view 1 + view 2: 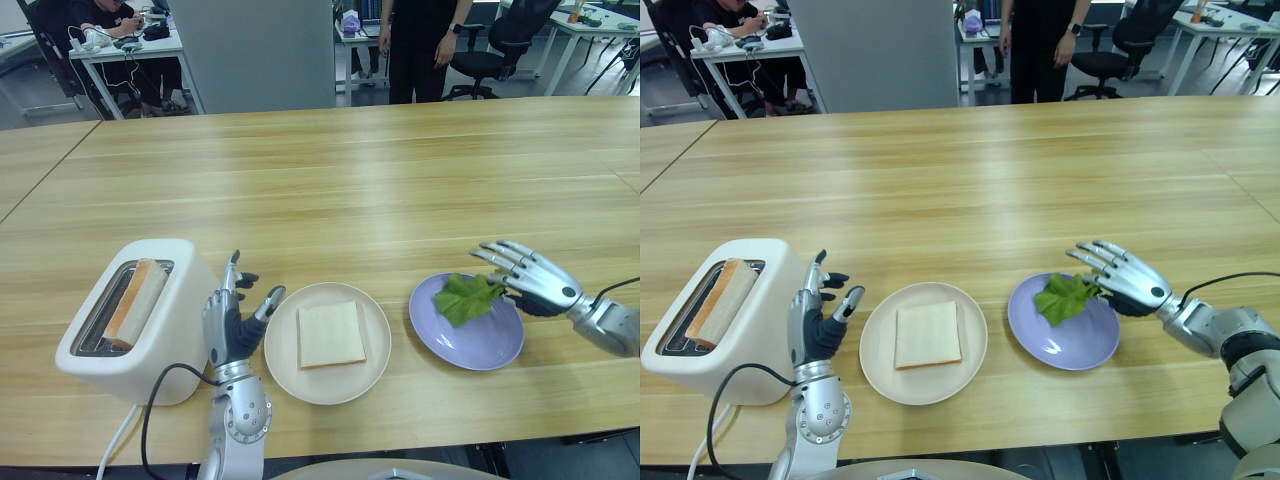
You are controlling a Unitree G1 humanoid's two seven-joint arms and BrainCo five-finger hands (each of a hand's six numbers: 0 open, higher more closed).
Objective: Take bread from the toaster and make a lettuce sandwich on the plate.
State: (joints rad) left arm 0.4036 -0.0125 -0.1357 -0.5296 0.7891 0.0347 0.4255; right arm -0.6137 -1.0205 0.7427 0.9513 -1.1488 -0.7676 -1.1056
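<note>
Bright even indoor light, soft shadows beneath toaster (175, 300), mild sheen on table (380, 180)

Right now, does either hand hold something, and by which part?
Nothing is held. The left hand is open beside the toaster; the right hand is open at the lettuce on the purple plate.

- Both views look from the head, forward and down across the wooden surface (350, 180); the room behind runs along the top edge.
- Range is close: toaster (170, 330), cream plate (328, 385) and purple plate (480, 345) sit in the lower half.
- Right eye view stands slightly to the right, so the same items fall further left in it.
- Shared field: nearly the entire scene, left hand (232, 322) and right hand (530, 280) included.
</note>
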